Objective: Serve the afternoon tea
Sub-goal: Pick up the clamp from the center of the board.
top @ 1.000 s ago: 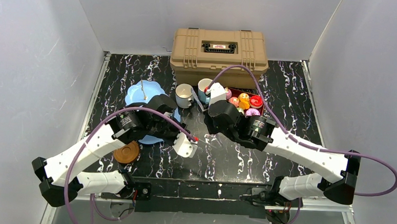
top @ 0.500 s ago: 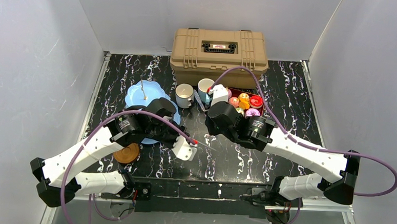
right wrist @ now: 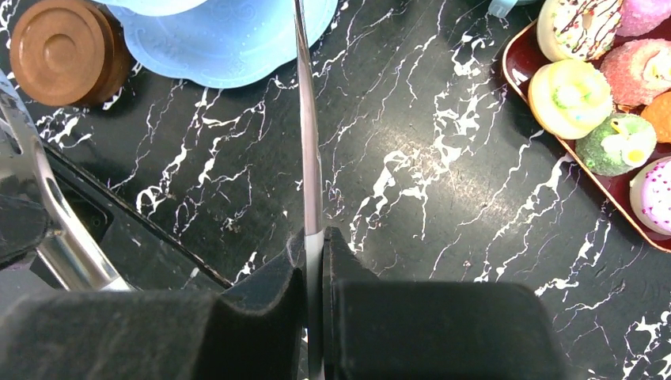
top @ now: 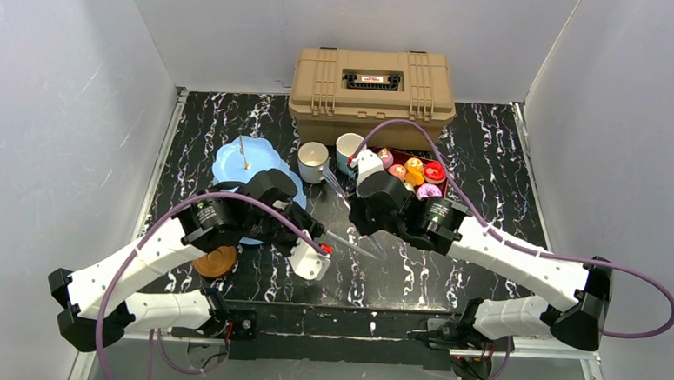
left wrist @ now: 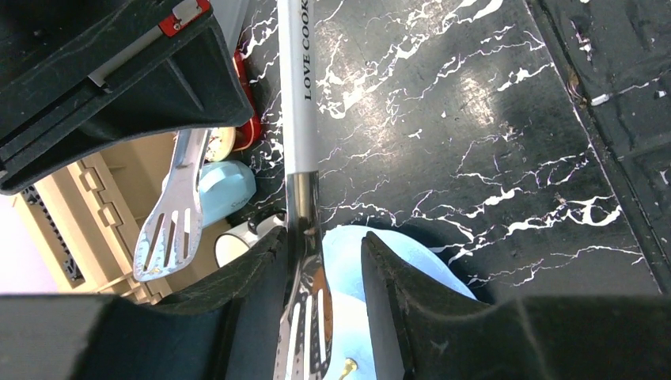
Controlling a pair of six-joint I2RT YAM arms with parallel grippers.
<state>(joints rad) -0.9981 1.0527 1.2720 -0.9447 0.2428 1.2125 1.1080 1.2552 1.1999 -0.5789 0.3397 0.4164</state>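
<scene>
My right gripper (right wrist: 314,233) is shut on one thin arm of the metal tongs (right wrist: 307,119) above the middle of the table. My left gripper (left wrist: 324,245) stands open. The tongs' white-handled arm (left wrist: 298,79) rests against its left finger (left wrist: 261,277), with a gap to the right finger. In the top view both grippers, left (top: 324,242) and right (top: 355,228), meet at the tongs (top: 361,249). The light-blue cake stand (top: 235,158) is at the left, a brown saucer (top: 217,259) in front of it. White mug (top: 312,161) and light-blue mug (top: 346,147) stand behind the grippers.
The tan toolbox (top: 372,83) sits at the back. A dark-red tray (right wrist: 518,67) at the right holds several small cakes (right wrist: 571,93). The tongs' slotted second arm (left wrist: 170,226) hangs free near the mugs. Grey walls close in both sides.
My left gripper has opened off the tongs and shifted slightly toward the near edge. My right gripper keeps its grip and the tongs now slant lower.
</scene>
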